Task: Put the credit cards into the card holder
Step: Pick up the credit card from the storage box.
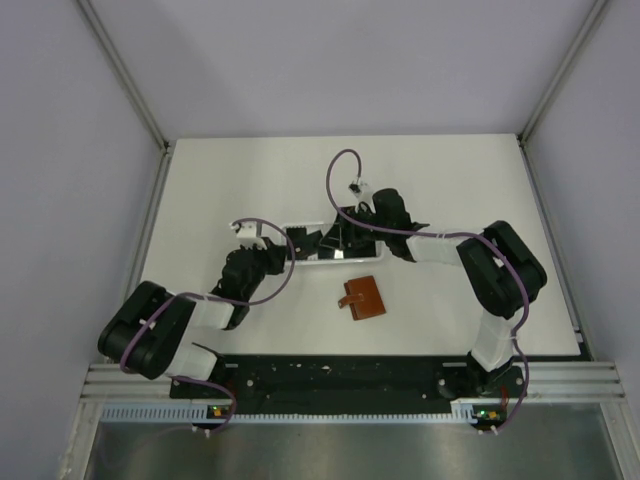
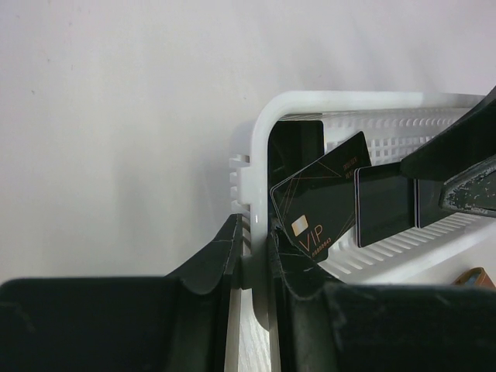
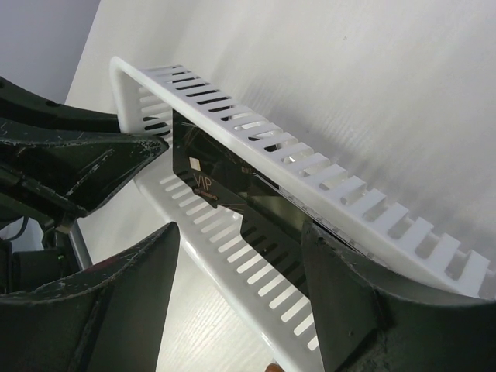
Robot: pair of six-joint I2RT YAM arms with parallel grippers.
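Observation:
Several black credit cards [image 2: 322,209] [image 3: 225,174] lie inside a white slotted basket [image 1: 320,263]; one shows a gold "VIP" mark. My left gripper [image 2: 252,232] [image 1: 290,247] is shut on the basket's left end wall [image 2: 260,155]. My right gripper [image 3: 240,232] [image 1: 342,238] is open over the basket. One of its fingers [image 3: 349,287] is inside by the cards and the other is outside the long wall [image 3: 232,248]. The brown card holder [image 1: 365,298] lies shut on the table in front of the basket, apart from both grippers.
The basket sits mid-table, its long side running left to right. White table surface [image 1: 250,180] extends behind it, and grey walls enclose the table. The arm bases are along the near rail [image 1: 330,375]. A corner of the brown holder [image 2: 477,277] shows past the basket.

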